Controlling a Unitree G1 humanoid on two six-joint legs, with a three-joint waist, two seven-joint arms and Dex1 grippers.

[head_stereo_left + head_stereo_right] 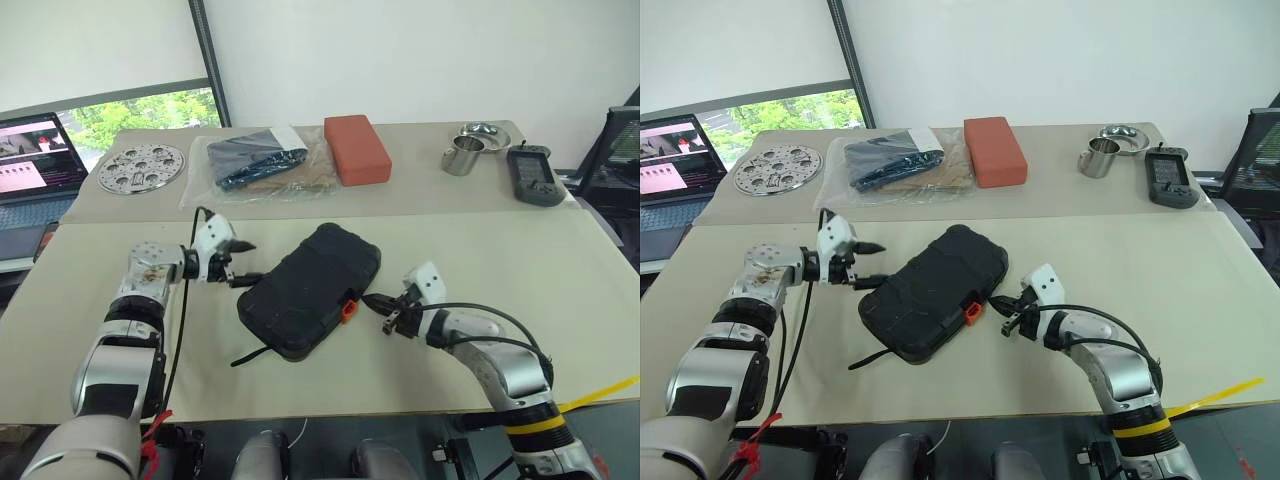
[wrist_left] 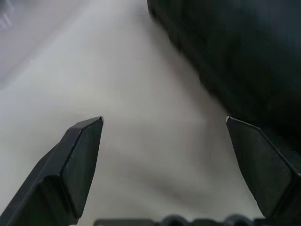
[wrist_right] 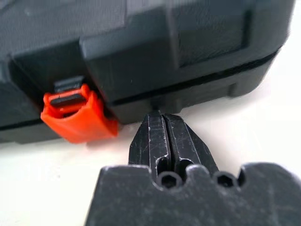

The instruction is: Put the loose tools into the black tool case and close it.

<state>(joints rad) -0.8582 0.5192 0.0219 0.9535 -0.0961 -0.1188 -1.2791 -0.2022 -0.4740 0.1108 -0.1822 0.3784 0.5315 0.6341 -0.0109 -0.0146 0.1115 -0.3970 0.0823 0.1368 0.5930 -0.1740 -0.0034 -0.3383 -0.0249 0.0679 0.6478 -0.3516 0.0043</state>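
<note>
Here the right gripper (image 3: 162, 123) is clenched shut on nothing, its two fingers pressed together with the tips at the near edge of the black tool case (image 1: 310, 290), just right of the small orange latch (image 3: 75, 117). The right wrist view shows the latch and the seam between the case's two shells up close; from the head camera the latch is only an orange speck. The left gripper (image 1: 238, 262) stands wide open beside the case's far-left end, holding nothing; its wrist view shows bare table (image 1: 500, 250) between the fingers. The closed case lies diagonally mid-table. Farther back are a perforated metal disc (image 1: 141, 167), a clear plastic bag (image 1: 255, 165), a red block (image 1: 356, 149) and a steel cup (image 1: 461, 156).
</note>
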